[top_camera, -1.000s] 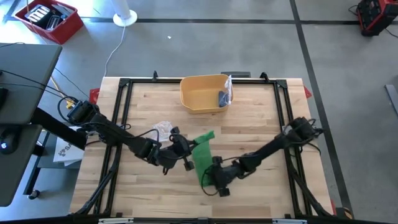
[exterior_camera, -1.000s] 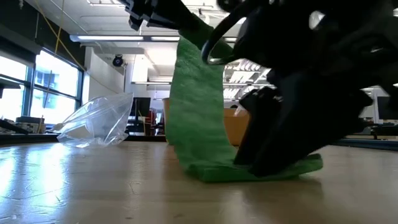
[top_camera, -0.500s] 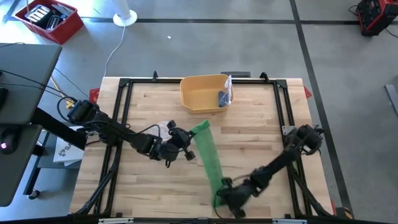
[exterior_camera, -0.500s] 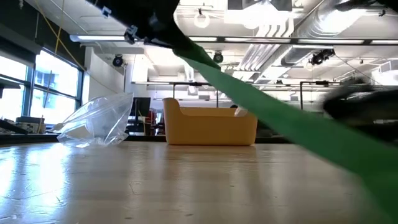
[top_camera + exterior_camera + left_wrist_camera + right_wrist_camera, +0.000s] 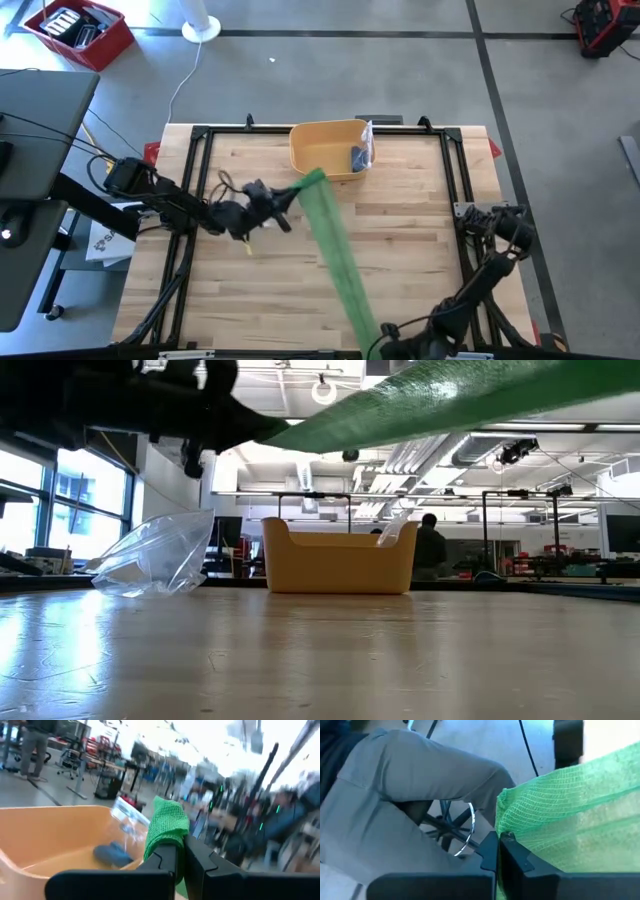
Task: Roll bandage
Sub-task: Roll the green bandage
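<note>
Green bandage (image 5: 335, 250) is stretched taut above the table, running from approx. 11 o'clock of centre to the 5 o'clock edge. Its far end is pinched in the closed left gripper (image 5: 296, 190), just beside the yellow bin (image 5: 318, 158). Near end is clamped by the closed right gripper (image 5: 385, 335) at the front edge.

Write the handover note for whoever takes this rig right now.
Left pincer: shut on one end of the green bandage, near the yellow bin.
Right pincer: shut on the other end, at the table's near edge.
Bandage: stretched flat and taut between both arms, lifted off the table.
Done: both ends gripped, strip pulled straight.
Left: all rolling; no turns wound yet.
Clear plastic wrapper lies on the table.
</note>
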